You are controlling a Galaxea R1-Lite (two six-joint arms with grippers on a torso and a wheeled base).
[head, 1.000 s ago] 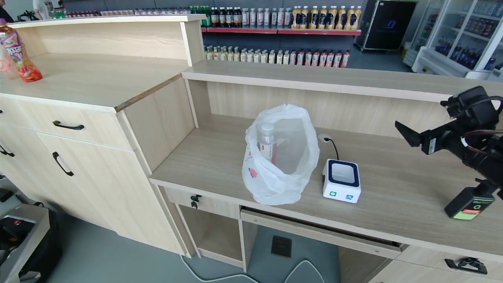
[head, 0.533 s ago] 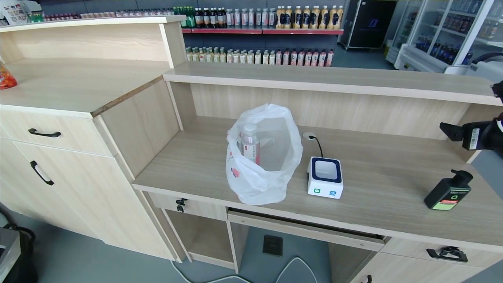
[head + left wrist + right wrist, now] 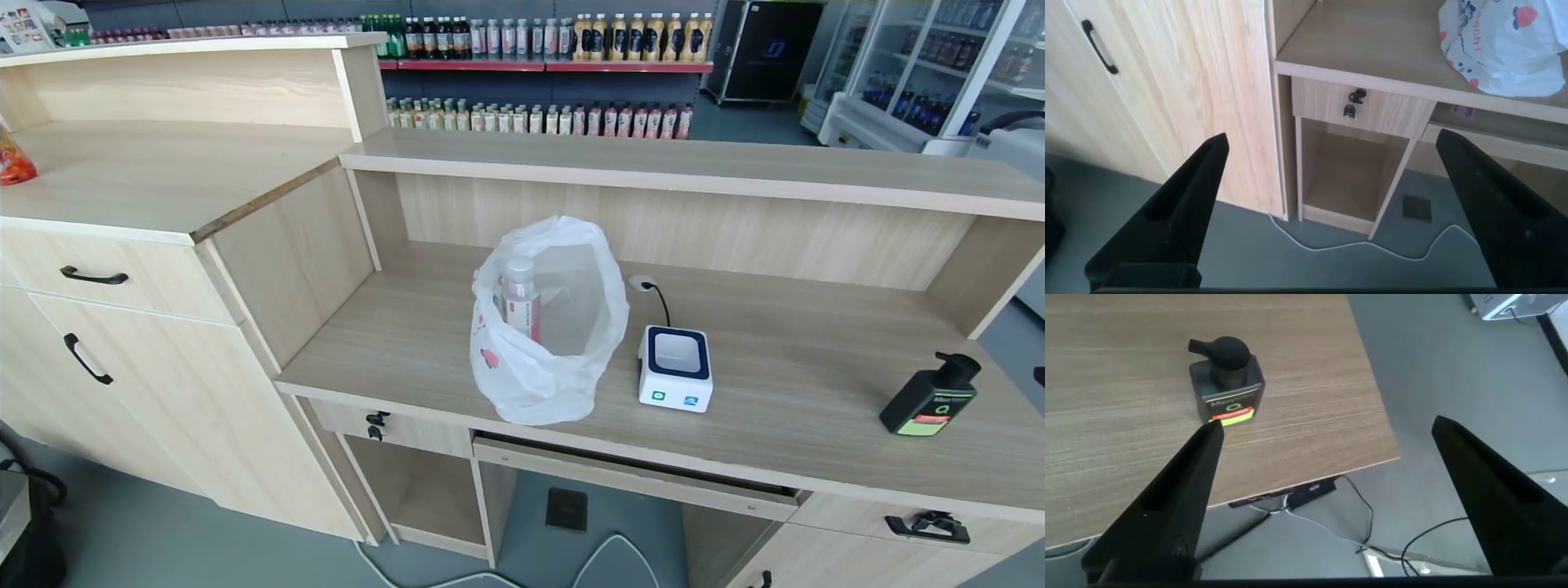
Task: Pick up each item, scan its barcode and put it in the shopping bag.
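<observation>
On the right claw [image 3: 1327, 429]: fingers spread wide, nothing held. Hangs above the right end of the surface [image 3: 1110, 392], looking down on the dark pump bottle [image 3: 1226, 384], well apart from both fingers. On the left claw [image 3: 1331, 140]: spread wide too, empty, low in front of the cabinet [image 3: 1176, 90], with the shopping bag [image 3: 1503, 41] up at the far edge.

Pump bottle: stands upright near the right front of the surface, well apart from the scanner [image 3: 674, 369] and the bag. Looks like rigid, flat-sided plastic; probably smooth and a bit slippery, with moderate weight if full. Best taken across the flat body below the shoulder, not by the pump head, which likely wobbles or presses down. Probably needs turning toward the scanner window.

Bag: thin white film, soft, standing open just beside the scanner. Holds a clear bottle [image 3: 521, 298] upright inside. Likely sags if brushed, so better entered from above through the mouth.

Hard to make out: barcode side of the pump bottle, fill level behind the dark body, label print too small. Bottom of the bag veiled by film. Orange packet [image 3: 12, 163] cut off at the edge of the raised surface on the left.
</observation>
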